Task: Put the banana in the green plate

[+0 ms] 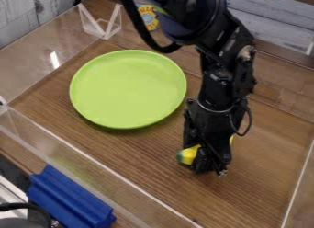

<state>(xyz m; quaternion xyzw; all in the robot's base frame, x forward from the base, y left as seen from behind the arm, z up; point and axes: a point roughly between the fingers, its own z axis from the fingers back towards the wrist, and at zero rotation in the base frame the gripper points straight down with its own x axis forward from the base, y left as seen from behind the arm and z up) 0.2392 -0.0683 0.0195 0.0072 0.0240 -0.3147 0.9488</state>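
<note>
The banana [185, 156] lies on the wooden table just off the front right rim of the green plate [101, 103]. Only its yellow left end and a sliver at the gripper's right side show; the rest is hidden behind the black fingers. My gripper [204, 161] points straight down over it, fingertips at table level, and its fingers are drawn in on the banana. The arm rises from there toward the top of the view. The large round plate is empty and sits left of centre.
Low clear acrylic walls [25, 144] ring the table. A blue block [68, 199] lies at the front left outside the wall. A clear triangular stand [101, 25] and a yellow and blue item [150, 13] sit at the back.
</note>
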